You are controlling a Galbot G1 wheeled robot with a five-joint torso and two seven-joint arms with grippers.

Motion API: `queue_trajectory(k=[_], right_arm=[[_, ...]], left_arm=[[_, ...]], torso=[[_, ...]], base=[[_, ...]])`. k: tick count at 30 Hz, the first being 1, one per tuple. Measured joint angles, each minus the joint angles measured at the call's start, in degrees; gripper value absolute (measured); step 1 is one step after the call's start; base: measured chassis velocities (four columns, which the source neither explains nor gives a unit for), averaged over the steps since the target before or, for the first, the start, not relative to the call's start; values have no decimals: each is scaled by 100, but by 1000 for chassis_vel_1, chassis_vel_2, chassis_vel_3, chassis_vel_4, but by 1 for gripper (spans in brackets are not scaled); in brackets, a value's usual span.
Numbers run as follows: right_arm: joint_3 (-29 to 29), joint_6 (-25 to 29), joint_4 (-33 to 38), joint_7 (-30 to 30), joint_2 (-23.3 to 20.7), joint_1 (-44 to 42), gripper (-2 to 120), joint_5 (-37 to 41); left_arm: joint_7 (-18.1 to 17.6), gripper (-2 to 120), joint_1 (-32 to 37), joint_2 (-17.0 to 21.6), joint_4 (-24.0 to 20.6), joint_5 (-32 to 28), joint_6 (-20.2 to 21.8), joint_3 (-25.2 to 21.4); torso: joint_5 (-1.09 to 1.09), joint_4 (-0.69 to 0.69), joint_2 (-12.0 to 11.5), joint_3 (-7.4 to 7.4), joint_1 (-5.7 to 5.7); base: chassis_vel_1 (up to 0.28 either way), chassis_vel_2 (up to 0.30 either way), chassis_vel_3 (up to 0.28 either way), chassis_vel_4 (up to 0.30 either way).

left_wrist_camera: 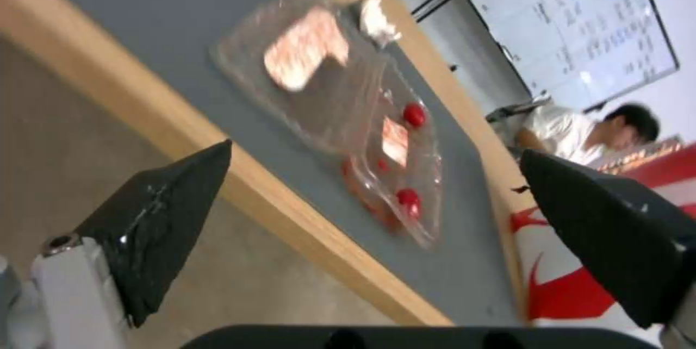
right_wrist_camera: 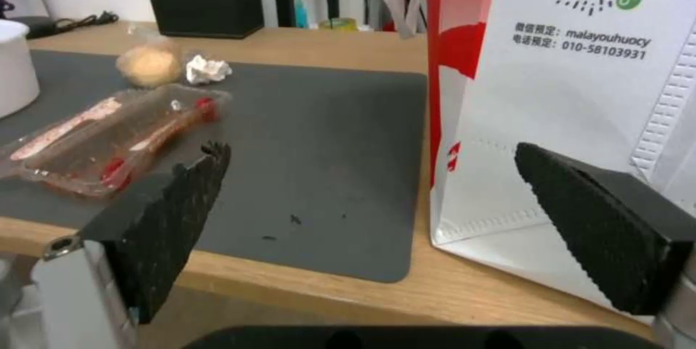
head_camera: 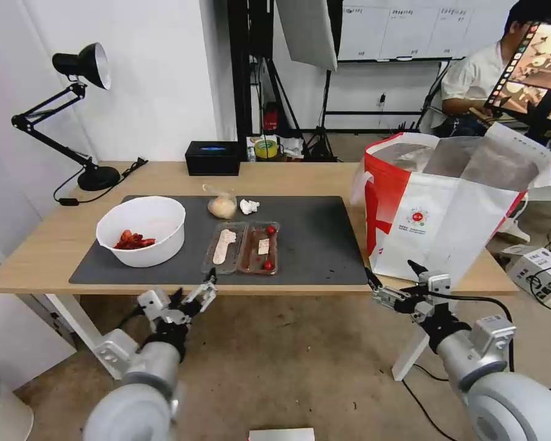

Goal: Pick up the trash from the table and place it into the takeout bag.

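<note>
On the dark mat of the table lies the trash. It is a white bowl with red scraps, an open clear tray with tomatoes, a small bag with a beige lump and a crumpled tissue. The takeout bag stands open at the table's right end. My left gripper hovers open at the front edge, just before the tray. My right gripper is open in front of the bag's near corner, above table height.
A black tissue box sits at the table's back edge, and a black desk lamp stands at the back left with its cord on the wood. Bare mat lies between the tray and the bag.
</note>
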Motion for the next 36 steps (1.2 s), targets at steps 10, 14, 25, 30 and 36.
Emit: queue_trajectory(k=[10,14,25,30,36], right_arm=[[29,18,13,10,-21,-69,100,-27],[48,23,13,13,13,-79,100,-28],[82,28,-8,17,60,-85,100,-49],[110,40,-36,18,78,-89,100,-49],[112,45,-48,17,121,-109,100,-79]], left_arm=[[-352,100,-700,-268,422,-777,-393,212],[-511,100,-957,-269,605,-908,-430,236],[-650,100,-1391,-290,1128,-898,-448,437],[-675,100,-1493,-286,1327,-872,-451,477],[-679,100,-1598,-285,1443,-864,-487,475]], torso=[[0,0,0,0,0],[-1,0,0,0,0],[-1,0,0,0,0],[-1,0,0,0,0],[-1,0,0,0,0]], base=[[0,0,0,0],[0,0,0,0],[0,0,0,0],[0,0,0,0],[0,0,0,0]])
